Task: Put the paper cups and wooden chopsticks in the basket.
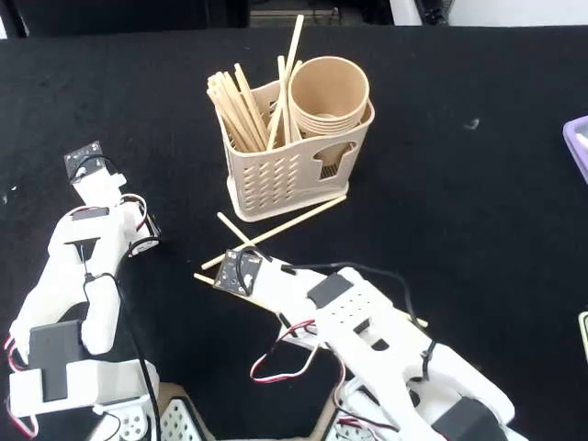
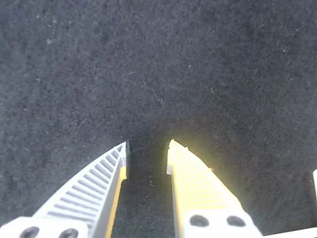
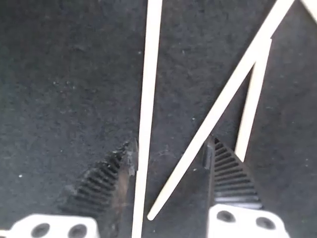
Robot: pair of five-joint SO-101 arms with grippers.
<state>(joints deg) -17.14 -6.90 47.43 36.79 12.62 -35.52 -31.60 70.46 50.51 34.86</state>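
The beige slatted basket [image 1: 276,184] stands upright mid-table, already crowded with a stack of paper cups [image 1: 329,92] and a sheaf of wooden chopsticks [image 1: 241,110]. Forcing more in could, I judge, tip it or lever sticks out.

The right gripper [image 3: 170,148] hangs low with its jaws wide, straddling two of the loose chopsticks [image 3: 148,89] that lie crossed on the cloth just before the basket. Closing here may pinch both at once, or roll one free. The left gripper [image 2: 147,145], partly open and empty, hovers over bare cloth, well apart from them.

The table [image 1: 478,239] wears black, lint-flecked cloth. A purple edge [image 1: 577,138] shows at one side. Too little of the room beyond the table shows to describe it.
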